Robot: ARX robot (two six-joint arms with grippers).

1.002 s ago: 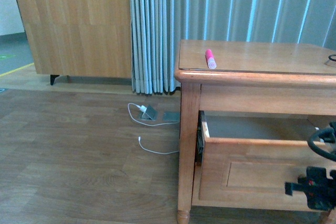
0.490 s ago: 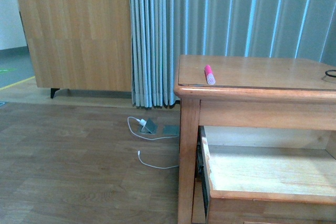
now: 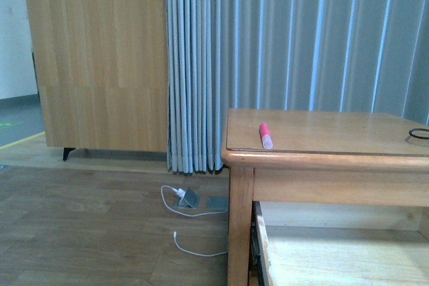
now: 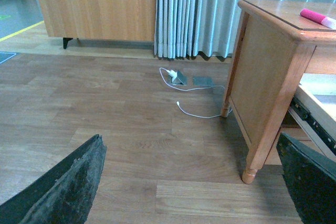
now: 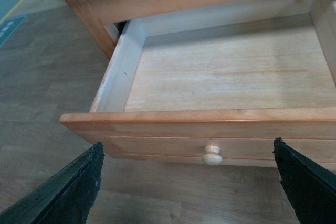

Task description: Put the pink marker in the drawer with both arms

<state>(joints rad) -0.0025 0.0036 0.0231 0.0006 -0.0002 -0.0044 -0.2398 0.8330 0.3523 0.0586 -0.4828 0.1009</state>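
Observation:
The pink marker (image 3: 265, 135) lies on the wooden table top (image 3: 348, 132) near its front left edge, pale cap end toward me; it also shows in the left wrist view (image 4: 316, 18). The drawer (image 3: 335, 256) below the top is pulled out and its pale interior (image 5: 231, 72) is empty; its round knob (image 5: 212, 155) faces my right gripper. My right gripper (image 5: 189, 187) is open, just in front of and above the knob, touching nothing. My left gripper (image 4: 194, 187) is open and empty over the floor left of the table. Neither arm shows in the front view.
The table leg (image 4: 257, 145) stands close to my left gripper's right finger (image 4: 310, 182). A white cable and charger (image 3: 184, 199) lie on the wood floor by the grey curtain (image 3: 268, 45). A tall wooden cabinet (image 3: 100, 72) stands at the back left. A black ring (image 3: 419, 134) lies on the table's right.
The front view has tilted upward: the table sits lower in frame and the drawer's open interior now shows. The right gripper seen at the drawer front a second ago has left that view.

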